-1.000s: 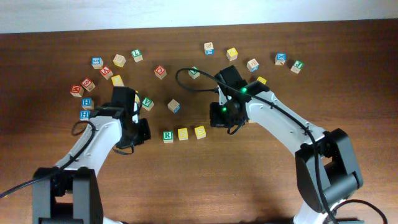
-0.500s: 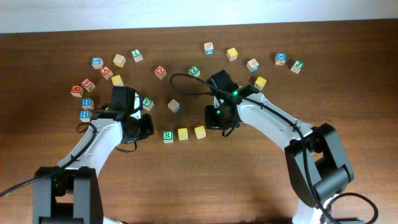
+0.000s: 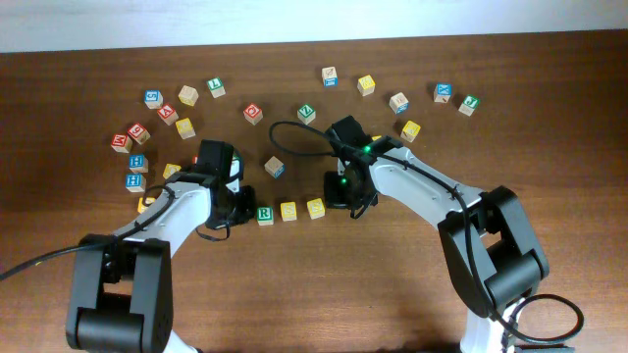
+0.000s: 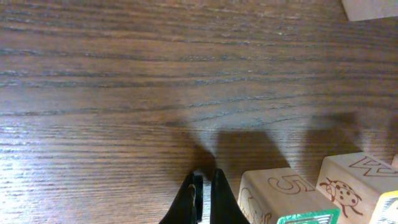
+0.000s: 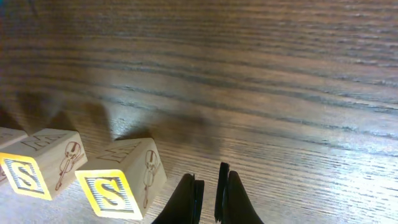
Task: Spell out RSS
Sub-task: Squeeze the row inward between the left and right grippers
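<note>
Both arms bent low; the left gripper [image 4: 203,184] and right gripper [image 5: 209,181] were pressed together, empty. R cube [image 3: 264,214], middle S cube [image 3: 288,211] and end S cube [image 3: 315,207] lay in line from 9 to 3 o'clock.

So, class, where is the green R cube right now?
Overhead view: the green R cube sits left of centre, at the row's left end, between the left end effector and a yellow S cube.

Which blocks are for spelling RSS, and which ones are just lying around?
For the job: green R cube, middle yellow S cube, end yellow S cube, in a row.
Just lying about: upper blue H cube, lower blue H cube, red-framed cube, other scattered letter cubes.
</note>
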Robot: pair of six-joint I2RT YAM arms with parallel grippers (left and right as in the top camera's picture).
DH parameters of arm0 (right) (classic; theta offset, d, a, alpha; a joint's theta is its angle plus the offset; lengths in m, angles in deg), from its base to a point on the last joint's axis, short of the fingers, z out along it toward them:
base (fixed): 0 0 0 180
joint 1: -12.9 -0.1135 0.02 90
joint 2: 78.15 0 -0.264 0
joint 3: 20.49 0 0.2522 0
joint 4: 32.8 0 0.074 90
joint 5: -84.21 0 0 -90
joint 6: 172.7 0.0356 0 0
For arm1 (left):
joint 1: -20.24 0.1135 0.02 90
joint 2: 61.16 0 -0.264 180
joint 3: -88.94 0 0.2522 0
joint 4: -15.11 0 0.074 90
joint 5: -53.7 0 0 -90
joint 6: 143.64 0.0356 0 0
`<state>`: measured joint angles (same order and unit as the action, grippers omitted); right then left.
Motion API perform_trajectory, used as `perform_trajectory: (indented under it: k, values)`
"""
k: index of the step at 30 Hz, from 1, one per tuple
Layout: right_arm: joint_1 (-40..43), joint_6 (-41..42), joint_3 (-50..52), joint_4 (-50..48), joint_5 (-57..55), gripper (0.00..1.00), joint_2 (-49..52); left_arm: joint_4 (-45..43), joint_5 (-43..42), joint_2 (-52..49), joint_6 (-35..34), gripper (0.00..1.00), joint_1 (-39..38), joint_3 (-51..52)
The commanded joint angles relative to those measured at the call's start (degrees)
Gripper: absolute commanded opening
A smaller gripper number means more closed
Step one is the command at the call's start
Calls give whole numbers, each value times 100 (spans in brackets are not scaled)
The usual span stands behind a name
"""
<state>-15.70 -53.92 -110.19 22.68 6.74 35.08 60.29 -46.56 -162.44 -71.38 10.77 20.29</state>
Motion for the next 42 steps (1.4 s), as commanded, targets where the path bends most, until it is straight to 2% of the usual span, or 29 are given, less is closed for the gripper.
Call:
perform_trajectory:
  k: [1,14,28,42]
  values:
    - [-33,68,68,-20,144,4,79,-90,-264,-105,70,0,-170,55]
    - [-363,68,79,-299,149,4,90,-216,-284,-105,68,0,-339,55]
    - [-413,68,79,-387,50,4,157,507,-361,-105,-129,0,-339,52]
    - [-450,66,79,-387,118,4,160,155,-544,-105,-363,0,-339,52]
